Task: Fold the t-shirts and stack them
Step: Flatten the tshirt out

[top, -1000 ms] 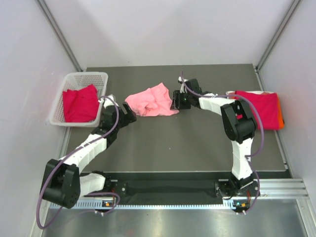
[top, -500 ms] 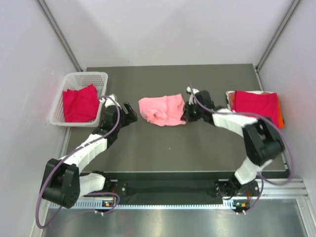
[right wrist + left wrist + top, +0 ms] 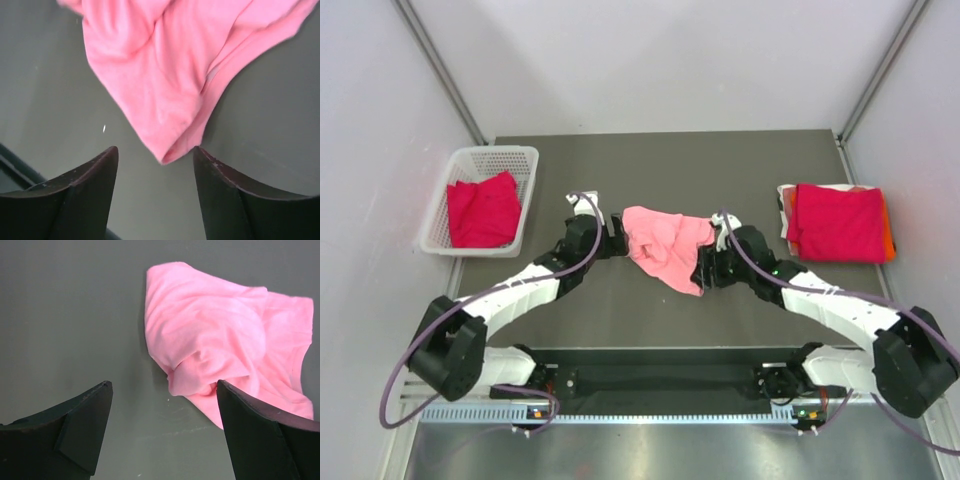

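Note:
A crumpled salmon-pink t-shirt [image 3: 665, 243] lies mid-table, also filling the upper part of the left wrist view [image 3: 225, 335] and the right wrist view [image 3: 170, 70]. My left gripper [image 3: 613, 231] stands open at the shirt's left edge, its fingers apart over bare table [image 3: 162, 390]. My right gripper [image 3: 703, 272] is open just off the shirt's lower right corner; the cloth's tip lies between and ahead of the fingertips [image 3: 156, 150], not pinched. A crimson t-shirt [image 3: 480, 210] sits in the basket. Folded crimson t-shirts [image 3: 840, 222] are stacked at the right, orange and white edges showing.
A white mesh basket [image 3: 490, 158] stands at the table's left back corner. The dark table [image 3: 650, 160] is walled by white panels on three sides. Purple cables loop from both arms near the front rail.
The right gripper dragged the pink t-shirt toward the front, then opened and let it go. The left arm swung right, up to the shirt's left edge. The shirt now lies stretched diagonally.

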